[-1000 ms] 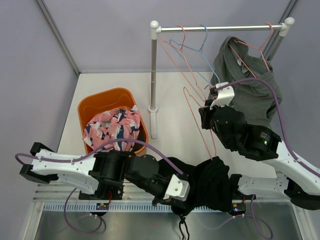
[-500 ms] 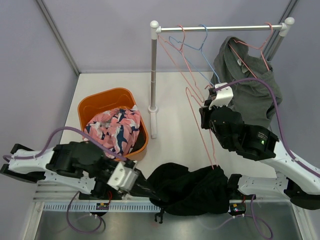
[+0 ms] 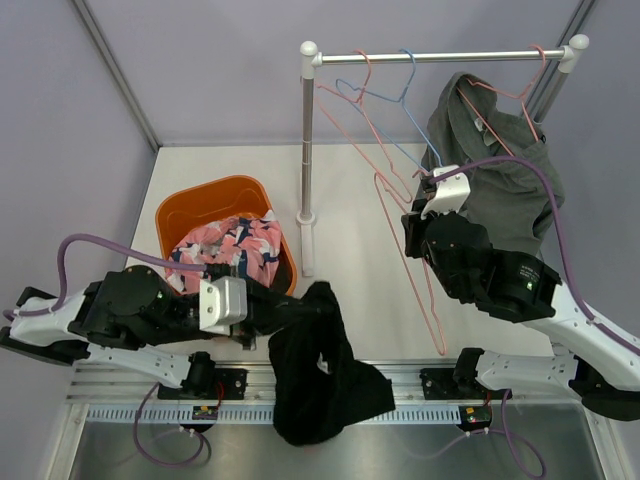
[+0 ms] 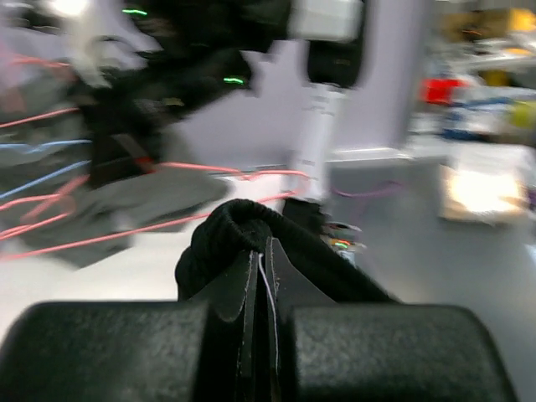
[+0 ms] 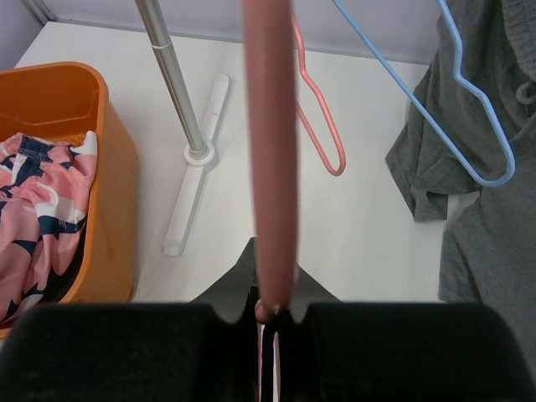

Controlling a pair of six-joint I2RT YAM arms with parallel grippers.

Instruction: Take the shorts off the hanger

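Black shorts (image 3: 320, 385) dangle over the table's near edge from my left gripper (image 3: 318, 300), which is shut on their bunched waistband (image 4: 234, 230); the closed fingertips (image 4: 261, 251) pinch the cloth. My right gripper (image 3: 422, 192) is shut on a bare pink hanger (image 3: 425, 290), whose bar (image 5: 270, 151) runs up from the closed jaws (image 5: 272, 314). Dark grey-green shorts (image 3: 500, 175) still hang on another pink hanger at the rail's right end and show in the right wrist view (image 5: 486, 226). Pink printed shorts (image 3: 225, 250) lie in the orange basket (image 3: 215, 188).
A clothes rail (image 3: 440, 57) on a white post (image 3: 307, 150) stands behind the arms, with a blue hanger (image 3: 405, 75) and a further pink hanger on it. The post's foot (image 5: 197, 201) lies beside the basket (image 5: 109, 167). Purple walls close in the table.
My left arm has swung left and lifted, pulling the black shorts off the pink hanger's lower end. The shorts now hang free from that gripper. The right arm has hardly moved.
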